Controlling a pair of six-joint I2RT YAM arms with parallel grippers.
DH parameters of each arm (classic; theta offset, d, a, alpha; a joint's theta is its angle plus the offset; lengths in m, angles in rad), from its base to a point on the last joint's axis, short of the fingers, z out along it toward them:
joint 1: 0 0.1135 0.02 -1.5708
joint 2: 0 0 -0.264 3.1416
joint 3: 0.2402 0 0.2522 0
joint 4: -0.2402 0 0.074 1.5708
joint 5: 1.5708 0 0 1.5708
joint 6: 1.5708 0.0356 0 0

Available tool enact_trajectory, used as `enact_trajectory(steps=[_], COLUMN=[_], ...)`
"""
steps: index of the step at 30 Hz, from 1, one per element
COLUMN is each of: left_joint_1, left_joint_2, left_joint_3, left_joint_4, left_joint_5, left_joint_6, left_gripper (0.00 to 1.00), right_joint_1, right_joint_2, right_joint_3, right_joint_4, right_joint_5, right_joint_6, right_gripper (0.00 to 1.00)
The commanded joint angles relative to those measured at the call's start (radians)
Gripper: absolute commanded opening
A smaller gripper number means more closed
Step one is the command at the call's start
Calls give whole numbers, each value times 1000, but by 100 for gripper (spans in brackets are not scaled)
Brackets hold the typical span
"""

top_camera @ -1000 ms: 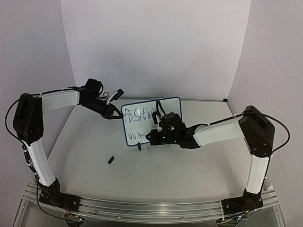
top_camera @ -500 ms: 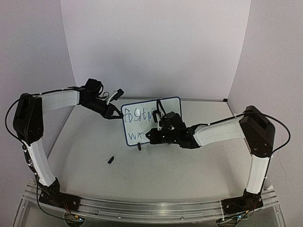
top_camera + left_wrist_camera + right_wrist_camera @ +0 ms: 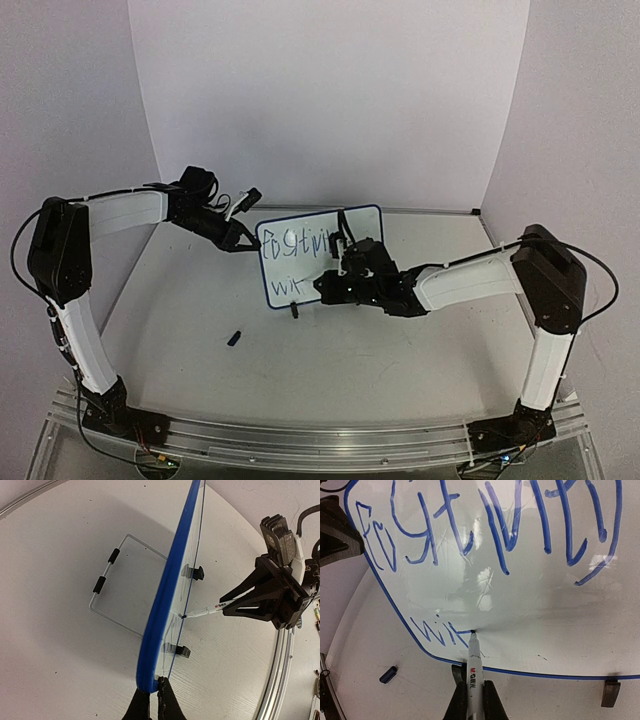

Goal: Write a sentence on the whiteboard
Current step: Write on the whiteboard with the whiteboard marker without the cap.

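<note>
The whiteboard point(image 3: 290, 265) stands upright on its clip feet, directly ahead of the right claw point(image 3: 474, 692). That claw is clamped on a marker point(image 3: 474, 672), whose tip touches the second line of the sentence point(image 3: 297, 243). The left claw point(image 3: 155, 692) is pinched shut on a corner of the board's frame. The board looks light, thin, stiff and slick, and likely to tip under pen pressure, so the frame edge seems the best hold. A small cap point(image 3: 233, 338) lies on the surface, well apart from both claws.

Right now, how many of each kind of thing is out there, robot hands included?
Whiteboard: 1
Marker: 1
Loose cap: 1
Wire frame: 1
Grippers: 2, the left gripper and the right gripper
Total: 6
</note>
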Motion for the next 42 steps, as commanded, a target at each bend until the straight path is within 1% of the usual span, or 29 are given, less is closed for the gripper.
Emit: enact_trajectory(steps=[1,13,20,24,28,34,42], left_joint_1=[-6,-6,-6,-6,-6,-6,-6], left_joint_2=[-31,-31,-30,-31,-29,-28,-24], left_joint_3=[25,25,25,25,25,25,25], left_joint_4=[-16,-16,-16,-15,-16,-16,-17], left_joint_5=[-33,-32,-32,-32,-32,-34,-34], left_joint_6=[39,39,39,39,39,40,40], left_gripper=[0,0,0,0,0,0,0], right_joint_1=[-8,-9,-8,-14,-32,-72,-85], right_joint_2=[-1,3,-93,-119,-110,-80,-57], right_joint_3=[-27,-58,-88,-97,-103,-108,-96], right_joint_4=[25,26,73,80,92,137,151], right_joint_5=[21,-5,-52,-51,-54,-106,-134], right_joint_6=[34,51,26,38,53,83,89], right_gripper=[0,0,0,0,0,0,0])
